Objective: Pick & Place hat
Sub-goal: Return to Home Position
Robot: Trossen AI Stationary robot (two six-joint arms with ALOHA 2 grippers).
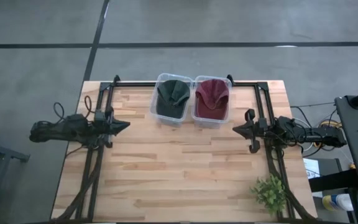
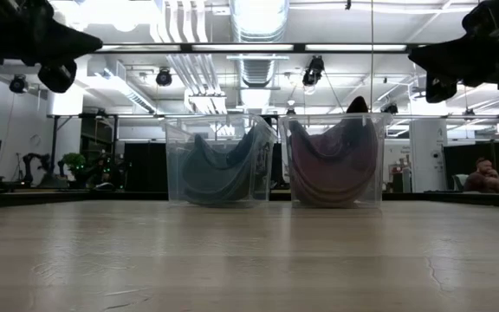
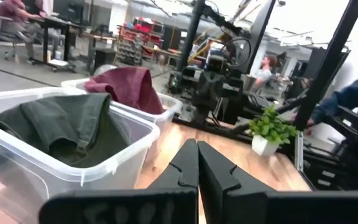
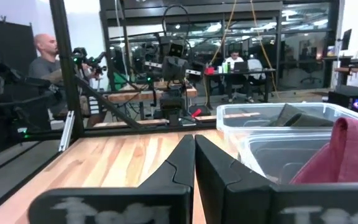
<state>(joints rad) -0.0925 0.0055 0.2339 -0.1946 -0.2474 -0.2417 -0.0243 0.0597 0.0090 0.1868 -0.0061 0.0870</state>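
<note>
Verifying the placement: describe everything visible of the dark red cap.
The dark red cap looks like soft cloth, crumpled and folded, and lies inside the right clear bin at the far edge of the table. It fills the bin, bulges against its walls and peeks above the rim. As far as shows, only the bin touches it.

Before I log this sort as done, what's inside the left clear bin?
The left bin holds a crumpled dark cap that fills most of it. The cap covers the bin's floor, so whether anything lies beneath cannot be seen.
</note>
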